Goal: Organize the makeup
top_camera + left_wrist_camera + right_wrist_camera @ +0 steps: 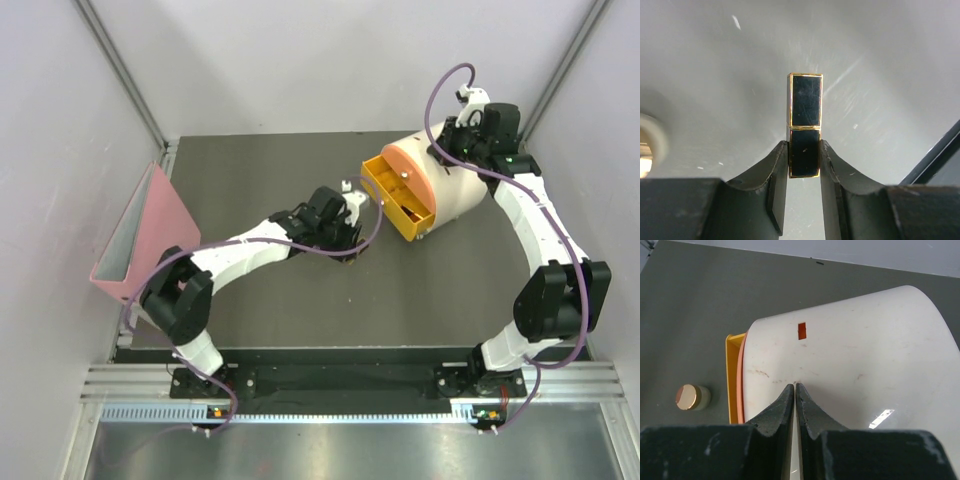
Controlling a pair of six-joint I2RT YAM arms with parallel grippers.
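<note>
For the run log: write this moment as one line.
left pincer: shut on black-and-gold case | right pincer: shut, tips against cream box | yellow drawer: open

The right end effector (447, 158) hangs over cream box (465, 200); yellow drawer (398, 198) open

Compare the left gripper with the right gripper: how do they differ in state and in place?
The left gripper is shut on a black-and-gold case, which sticks out past its fingertips; the right gripper is shut on nothing. The left gripper is over the table, while the right gripper is at the rounded shell of the cream drawer box. Both are dark and shut.
</note>
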